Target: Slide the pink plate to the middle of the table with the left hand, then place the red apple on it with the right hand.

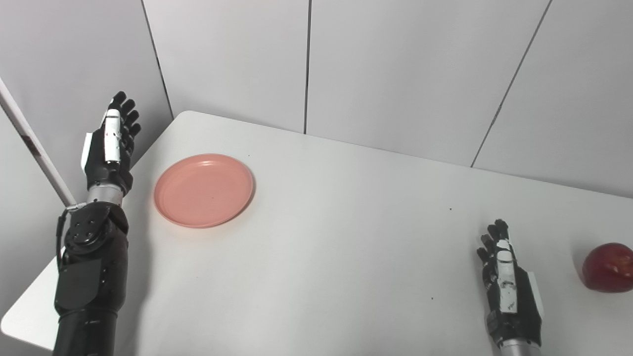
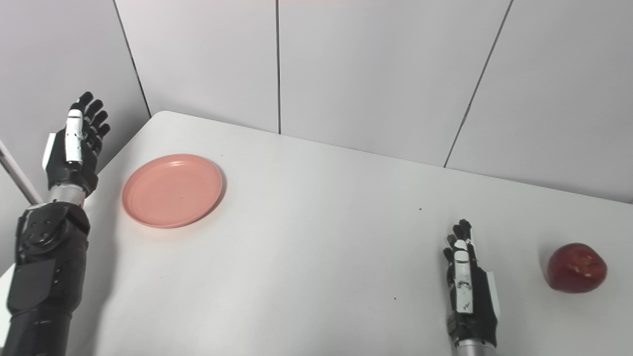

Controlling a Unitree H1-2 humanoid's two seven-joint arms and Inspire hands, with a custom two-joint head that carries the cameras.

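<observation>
Plate facing: your pink plate (image 1: 203, 190) lies flat, hollow side up; being round, it has no long axis.
Plate place: it sits on the white table (image 1: 346, 247) toward the far left corner, well apart from the apple.
Plate look: smooth matte salmon-pink, shallow, with a low raised rim.
Apple: your red apple (image 2: 576, 267) rests near the table's right side, dark red, glossy, slightly lumpy; you cannot tell which way its stem points.
Left hand: your left hand (image 1: 111, 144) is raised beside the table's left edge, fingers straight and slightly apart, holding nothing, just left of the plate without touching it.
Right hand: your right hand (image 2: 467, 287) is low over the table, fingers extended, empty, near the apple but apart from it.
</observation>
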